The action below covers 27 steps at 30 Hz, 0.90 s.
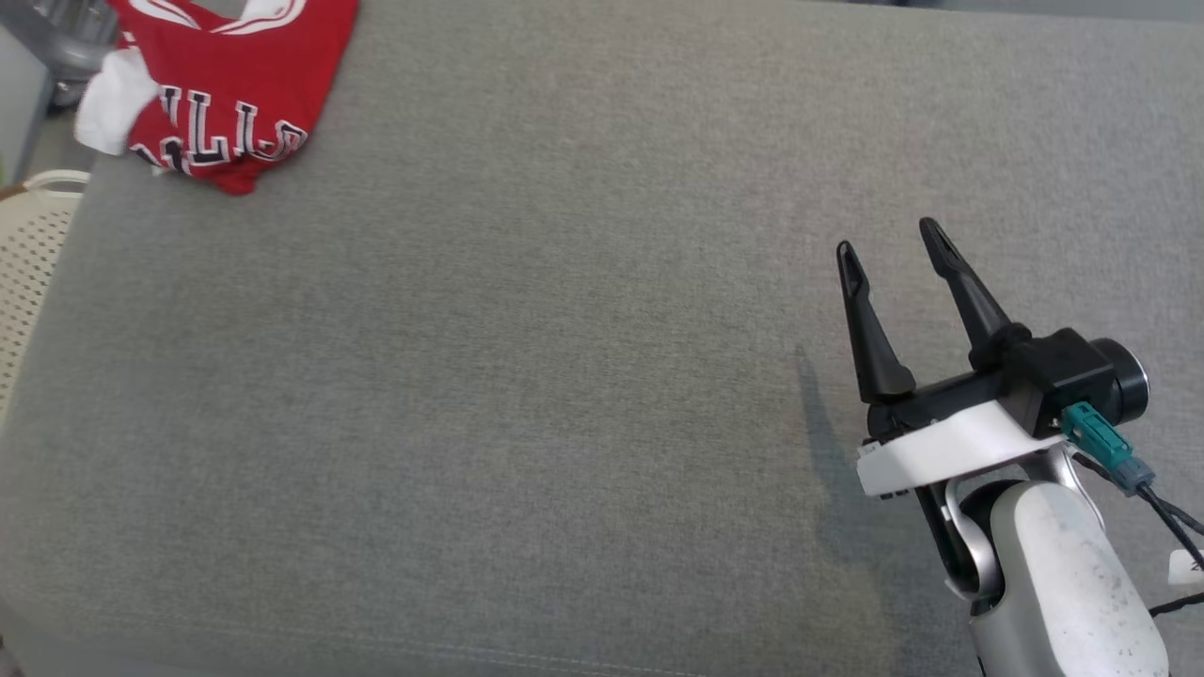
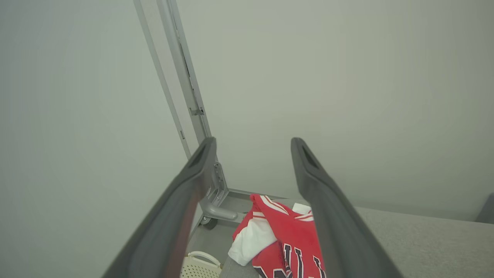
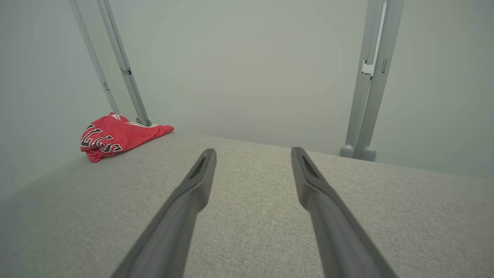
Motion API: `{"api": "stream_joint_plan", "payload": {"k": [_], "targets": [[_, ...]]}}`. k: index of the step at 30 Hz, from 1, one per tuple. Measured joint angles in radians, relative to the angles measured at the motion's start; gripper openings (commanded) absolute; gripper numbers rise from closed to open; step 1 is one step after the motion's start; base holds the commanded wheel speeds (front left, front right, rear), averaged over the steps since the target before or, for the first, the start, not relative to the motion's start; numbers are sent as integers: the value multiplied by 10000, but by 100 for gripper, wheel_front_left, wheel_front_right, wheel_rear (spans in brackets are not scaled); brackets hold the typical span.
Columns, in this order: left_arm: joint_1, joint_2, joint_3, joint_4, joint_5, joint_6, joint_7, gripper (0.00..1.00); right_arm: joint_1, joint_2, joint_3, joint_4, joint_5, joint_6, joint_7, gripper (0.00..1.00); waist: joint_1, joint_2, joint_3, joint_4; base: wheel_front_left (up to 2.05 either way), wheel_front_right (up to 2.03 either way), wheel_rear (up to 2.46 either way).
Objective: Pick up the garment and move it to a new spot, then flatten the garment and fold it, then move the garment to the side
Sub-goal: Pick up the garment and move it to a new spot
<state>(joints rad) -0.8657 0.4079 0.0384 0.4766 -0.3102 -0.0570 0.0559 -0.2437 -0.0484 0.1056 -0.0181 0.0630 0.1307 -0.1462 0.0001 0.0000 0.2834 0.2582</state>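
Grey fabric surface (image 1: 527, 376) lies open across most of the head view, its edge running down the frame's left side. In the upper left corner sits the bunched red garment (image 1: 230, 94), its visible part wider than tall, a white fold over that edge. Beside the edge stands a white perforated basket (image 1: 33, 244), contents hidden. Right gripper (image 1: 889, 237), lower right, is spread wide and empty. Left gripper (image 2: 252, 141) is equally wide in its wrist view.

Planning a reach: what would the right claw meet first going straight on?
Way looks free: the right claw points over bare cushion, the jersey far to its left. It should stay clear above the cushion.
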Motion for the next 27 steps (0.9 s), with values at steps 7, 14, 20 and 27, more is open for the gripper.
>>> {"api": "stream_joint_plan", "payload": {"k": [7, 14, 20, 27], "targets": [[-1521, 433, 142, 2140, -316, 123, 1540, 100, -344, -6, -209, -558, -224, 0, 54, 100, 1, 0, 1279, -805, 0, 0, 0], [-1986, 700, 249, 3329, -324, 370, 1524, 100, -418, -8, -268, -895, -249, 0, 67, 100, 1, 0, 2365, -1369, 0, 0, 0], [-2115, 796, 265, 4203, -397, 575, 1645, 100, -487, -10, -313, -1070, -316, 0, -21, 100, 1, 0, 3234, -1811, 0, 0, 0], [-2288, 1039, 286, 4759, -428, 671, 1624, 100, -564, -8, -242, -1116, -316, 0, -52, 100, 1, 0, 3820, -2125, 0, 0, 0]]}}
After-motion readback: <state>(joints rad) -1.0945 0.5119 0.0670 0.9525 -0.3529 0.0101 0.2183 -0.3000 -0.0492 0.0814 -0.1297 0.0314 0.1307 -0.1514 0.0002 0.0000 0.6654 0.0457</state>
